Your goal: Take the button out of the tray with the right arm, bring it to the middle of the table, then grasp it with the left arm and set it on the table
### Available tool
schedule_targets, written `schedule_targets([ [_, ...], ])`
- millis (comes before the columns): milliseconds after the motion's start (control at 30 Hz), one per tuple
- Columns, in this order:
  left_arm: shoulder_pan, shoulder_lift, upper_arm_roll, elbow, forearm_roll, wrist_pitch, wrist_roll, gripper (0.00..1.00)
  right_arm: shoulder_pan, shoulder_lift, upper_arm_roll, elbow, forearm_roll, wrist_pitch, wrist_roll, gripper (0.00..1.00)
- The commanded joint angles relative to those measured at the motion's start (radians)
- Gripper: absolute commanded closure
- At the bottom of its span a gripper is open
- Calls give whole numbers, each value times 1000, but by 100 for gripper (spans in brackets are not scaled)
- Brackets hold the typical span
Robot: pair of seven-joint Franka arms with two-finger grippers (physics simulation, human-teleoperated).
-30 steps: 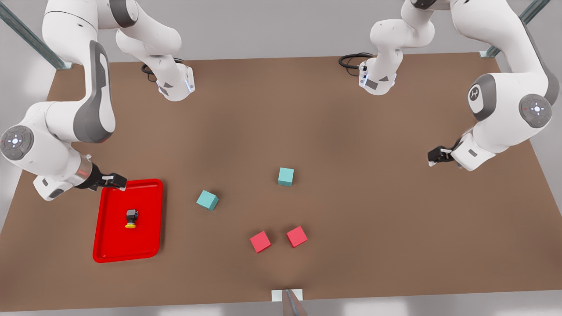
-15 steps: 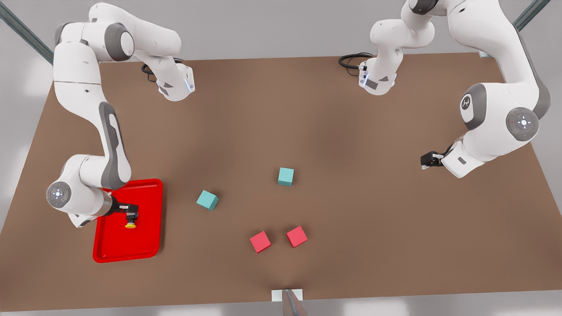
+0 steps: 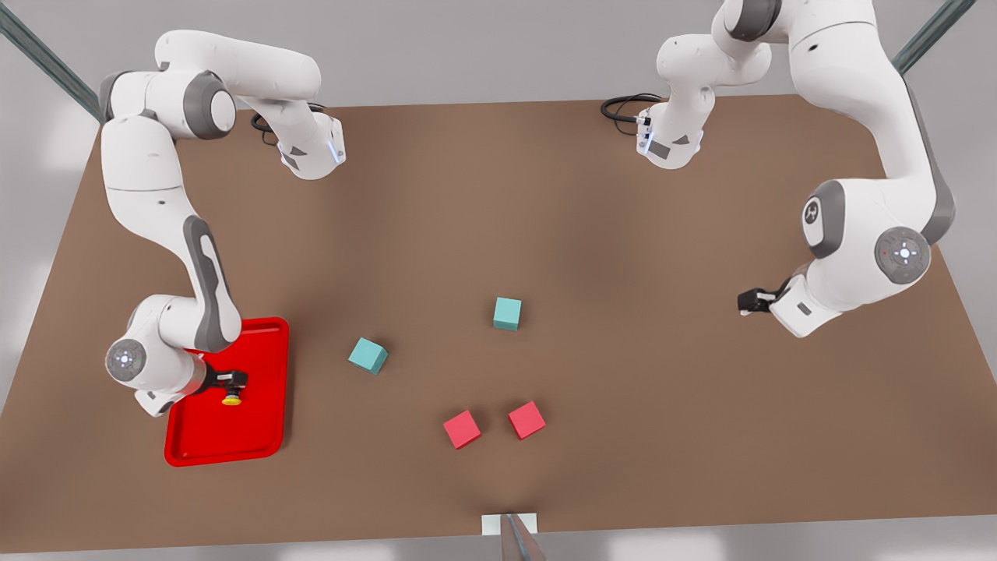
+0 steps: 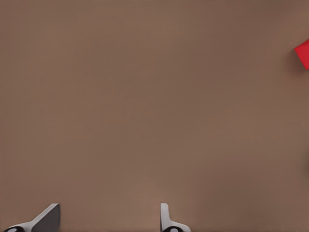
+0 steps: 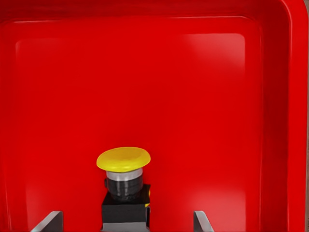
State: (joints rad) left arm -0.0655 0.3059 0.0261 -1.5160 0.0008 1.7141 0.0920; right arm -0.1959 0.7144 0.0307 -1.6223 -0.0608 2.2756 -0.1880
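My right pincer [image 3: 234, 379] sits low over the tray [image 3: 265, 436] at the lower left of the front view, its fingers spread and straddling the black body of the button [image 3: 231, 397]. In the right wrist view the two fingertips [image 5: 48, 221] stand on either side of the button [image 5: 124, 186], with clear gaps to the body, so nothing is pinched yet. The button lies on its side on the tray floor [image 5: 203, 106], its long axis running straight out from the pincer and the yellow cap facing away from the wrist. My right arm is folded down steeply, elbow raised above the tray's upper edge. My left pincer [image 3: 749, 301] waits at the right of the front view, well apart from the button, fingers [image 4: 166, 220] spread above the bare tabletop [image 4: 145, 96]. Judged next requirement: close on the body, not the cap.
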Motion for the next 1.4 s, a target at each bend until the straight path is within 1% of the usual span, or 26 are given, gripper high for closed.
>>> schedule_targets([
  [0, 0, 1, 0, 0, 1, 19, -6, 0, 3, 2, 0, -7, -16, 10, -200, 0],
  [133, 0, 5, 0, 0, 1, 21, -6, 0, 9, 0, 2, -18, -14, -21, -197, 0],
  [233, 0, 7, 0, -3, 1, 21, -6, 0, 3, 13, 0, -21, -14, 13, -199, 5],
  [400, 1, -1, 0, -1, 1, 15, -6, 0, 7, 31, 0, -1, -14, 13, -197, 8],
  [467, 1, -2, 2, -3, 1, 12, -5, 0, 9, 33, 0, -1, -14, 13, -195, 16],
  [500, 0, -2, 2, -1, 1, 12, -5, 0, 9, 33, 0, -2, -14, 13, -195, 23],
  [567, 0, -5, 3, -1, 1, 10, -3, 0, 9, 34, 0, -4, -14, 12, -191, 31],
  [633, 1, -16, 5, -1, 1, 4, -5, 0, 6, 45, 2, -2, -14, 12, -191, 33],
  [667, 0, -19, 5, -1, 1, 2, -5, 0, 6, 43, 0, -1, -13, 12, -191, 40],
  [733, 1, -27, 3, 4, 1, 4, -3, 0, 7, 40, 2, -1, -13, 9, -191, 44],
  [767, 0, -40, 2, 14, 1, 2, 12, 0, 7, 40, 2, 15, -13, 1, -191, 48],
  [800, 1, -60, -2, 14, -10, -37, 11, 0, 9, 39, 2, 28, -13, -11, -189, 48],
  [867, 1, -87, -43, 14, -4, -128, -6, 0, 10, 34, 8, 70, -13, -31, -189, 48],
  [967, 1, -97, -38, 13, -1, -185, -23, 0, 32, 20, 12, 125, -5, -61, -188, 47],
  [1000, 1, -100, -35, 14, 1, -186, -23, 0, 55, 5, 12, 136, -4, -88, -150, 47],
  [1067, 1, -113, -35, 13, 7, -205, -26, 0, 145, -6, 12, 262, -7, -258, -44, 47],
  [1100, 1, -114, -35, 14, 22, -205, -29, 0, 176, -9, 12, 295, -8, -307, -10, 47],
  [1167, 1, -128, -51, 22, 24, -211, -29, 0, 303, -75, 12, 305, -4, -361, 77, 48],
  [1200, 1, -139, -41, 22, 24, -208, -28, 0, 348, -88, 14, 306, -4, -370, 124, 48],
  [1333, 3, -125, -25, 45, 24, -136, -15, 0, 536, -105, 20, 377, 1, -370, 122, 48],
  [1367, 3, -117, -26, 42, 27, -116, -28, 0, 546, -102, 83, 381, -1, -364, 120, 49],
])
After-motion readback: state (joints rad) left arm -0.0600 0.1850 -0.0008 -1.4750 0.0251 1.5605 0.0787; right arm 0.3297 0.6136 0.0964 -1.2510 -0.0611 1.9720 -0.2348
